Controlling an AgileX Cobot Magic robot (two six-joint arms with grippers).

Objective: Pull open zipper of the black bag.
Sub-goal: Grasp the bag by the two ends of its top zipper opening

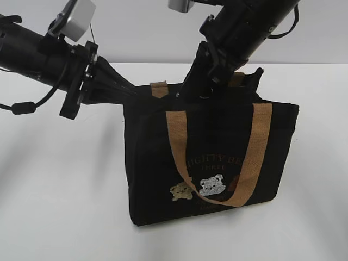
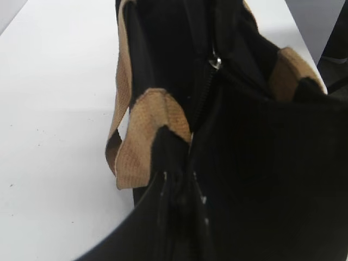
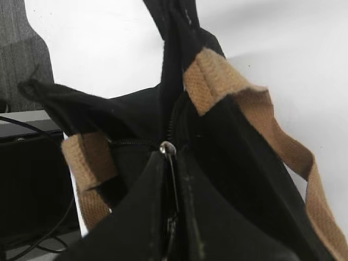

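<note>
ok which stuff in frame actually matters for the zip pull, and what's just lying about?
In play:
- black bag
- zipper, silver pull tab
- right gripper, shut on the pull tab
- left gripper, clamped on the bag's end

Not in play:
- tan handles
- white table
- nothing else loose on it

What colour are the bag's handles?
Tan webbing handles on the black bag; clearest in the exterior view.

Both arms crowd the top of the black bag (image 1: 152,163) and tan handles (image 1: 255,157) flank its zipper (image 2: 204,92), while the white table (image 1: 54,206) around lies open.
</note>
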